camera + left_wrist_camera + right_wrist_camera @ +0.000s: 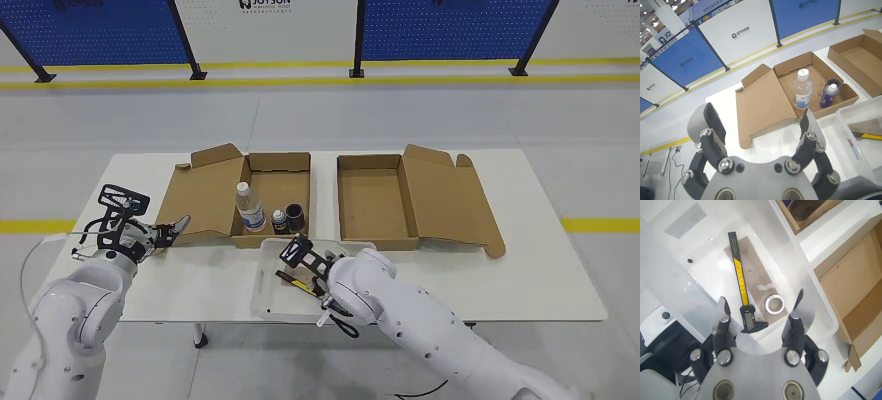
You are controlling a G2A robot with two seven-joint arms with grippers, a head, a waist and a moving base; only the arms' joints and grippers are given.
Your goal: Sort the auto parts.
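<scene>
A clear plastic bin [806,262] holds a yellow-and-black digital caliper [740,275], a silver metal ring [774,304] and a grey-brown flat pad [755,275]. My right gripper [761,299] hangs open above the bin, straddling the caliper's display head and the ring. In the top view the right gripper [300,262] is over the bin [262,290]. The left cardboard box [851,94] contains a clear bottle [803,89], a blue spray can [829,95] and a dark round part [833,82]. My left gripper [761,117] is open over the table left of that box, nothing between its fingers.
A second cardboard box [375,205] with its lid folded out stands to the right, nothing inside it. The left box's lid [205,195] lies flat toward the left gripper. White table [540,280] surface lies bare at the front right.
</scene>
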